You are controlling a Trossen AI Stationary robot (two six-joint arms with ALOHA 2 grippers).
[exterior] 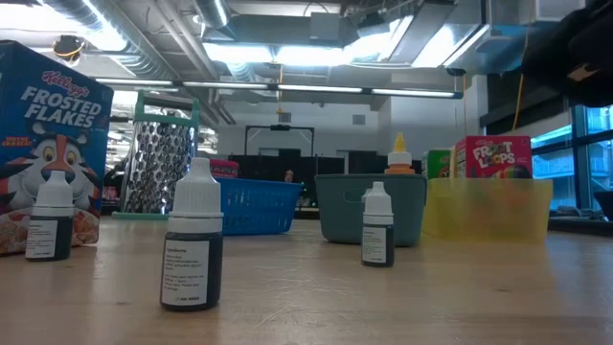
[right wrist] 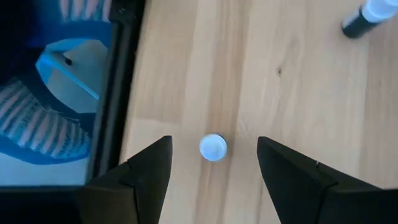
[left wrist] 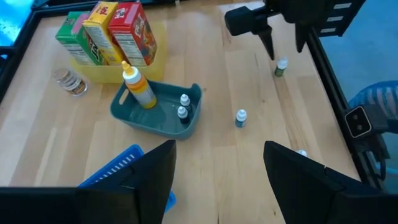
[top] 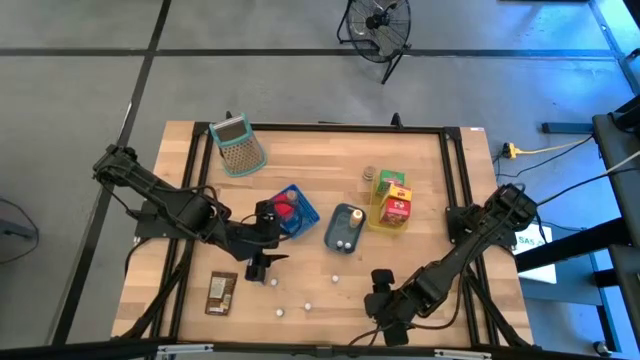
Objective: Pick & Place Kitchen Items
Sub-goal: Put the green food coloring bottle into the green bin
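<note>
Several small white-capped dropper bottles stand on the wooden table: one (top: pixel 336 279) near the middle front, others (top: pixel 273 283) (top: pixel 309 303) further left. My right gripper (right wrist: pixel 213 142) hangs open over one such bottle (right wrist: pixel 213 147), a finger on either side of its cap, not touching; the left wrist view shows this bottle (left wrist: pixel 281 67) just below those fingers. My left gripper (top: pixel 262 268) is open in the air beside the blue basket (top: pixel 297 210), holding nothing. The teal tray (top: pixel 345 228) holds two small bottles (left wrist: pixel 183 106) and a yellow squeeze bottle (left wrist: pixel 138 87).
A yellow tray (top: pixel 390 215) at the right holds upright cereal boxes (left wrist: pixel 118 31). A small jar (top: pixel 369 176) stands by its back left corner. A grater (top: pixel 238 145) stands at the far left, and a flat brown packet (top: pixel 221 292) is at the near left. The black frame rail (right wrist: pixel 118 81) runs close by my right gripper.
</note>
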